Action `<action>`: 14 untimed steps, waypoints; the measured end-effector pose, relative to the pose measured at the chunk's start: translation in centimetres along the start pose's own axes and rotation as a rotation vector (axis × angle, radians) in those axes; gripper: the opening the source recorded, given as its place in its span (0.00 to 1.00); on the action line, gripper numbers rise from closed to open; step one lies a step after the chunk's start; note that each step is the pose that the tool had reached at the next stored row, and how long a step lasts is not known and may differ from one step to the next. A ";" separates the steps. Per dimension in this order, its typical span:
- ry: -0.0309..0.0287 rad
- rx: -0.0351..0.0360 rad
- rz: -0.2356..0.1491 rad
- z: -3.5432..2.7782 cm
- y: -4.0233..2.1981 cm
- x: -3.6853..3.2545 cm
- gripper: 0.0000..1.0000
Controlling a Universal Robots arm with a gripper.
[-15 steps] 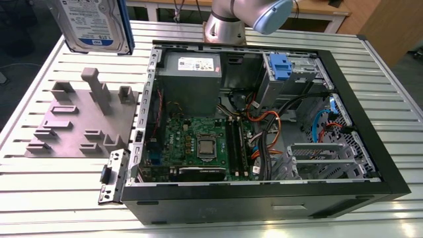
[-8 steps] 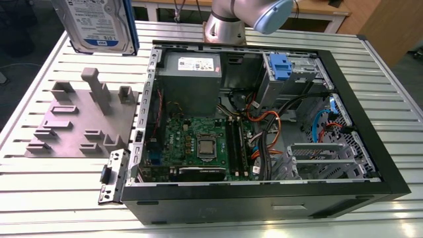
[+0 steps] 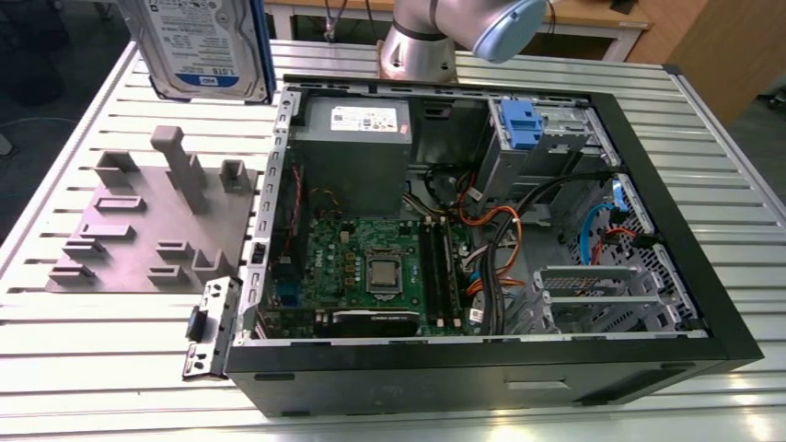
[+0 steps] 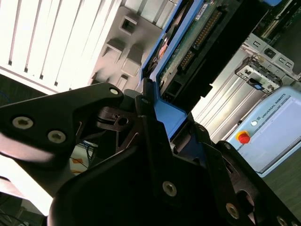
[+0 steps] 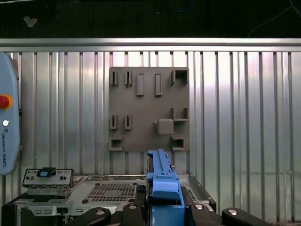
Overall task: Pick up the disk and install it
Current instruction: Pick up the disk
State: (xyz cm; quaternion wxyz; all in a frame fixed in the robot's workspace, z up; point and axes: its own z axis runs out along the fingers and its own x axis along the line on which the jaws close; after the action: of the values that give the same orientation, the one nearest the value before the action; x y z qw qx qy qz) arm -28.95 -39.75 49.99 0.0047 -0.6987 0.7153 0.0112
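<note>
Blue plastic runs along the edge of the disk, and that frame is what the black fingers are clamped on, one to each side, as both wrist views show. In the exterior view the disk hangs upright, label outward, high at the exterior view's left. It is above the slatted metal surface and beyond the grey fixture plate. That puts it outside the open computer case and well apart from the drive bay with its blue latch at the case's far corner. By my reading the work stands at the carrying stage: lifted, not installed. To carry it well, the hold on the frame wants to be square, since the plastic rail is narrow and a sideways knock could twist the drive between the fingers. The path should pass well above the case wall and stay off the orange and black cables beside the bay.
</note>
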 end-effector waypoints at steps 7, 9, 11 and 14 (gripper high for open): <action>-0.0001 0.0001 0.000 0.09 -0.23 0.65 0.36; -0.0002 0.0001 0.000 0.11 -0.36 0.76 0.36; 0.0000 0.0000 0.000 0.11 -0.61 0.80 0.36; 0.0000 -0.0001 0.000 0.13 -1.22 0.80 0.36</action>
State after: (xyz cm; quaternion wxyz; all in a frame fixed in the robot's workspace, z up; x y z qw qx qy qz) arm -27.74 -40.58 49.84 0.0047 -0.6987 0.7153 0.0113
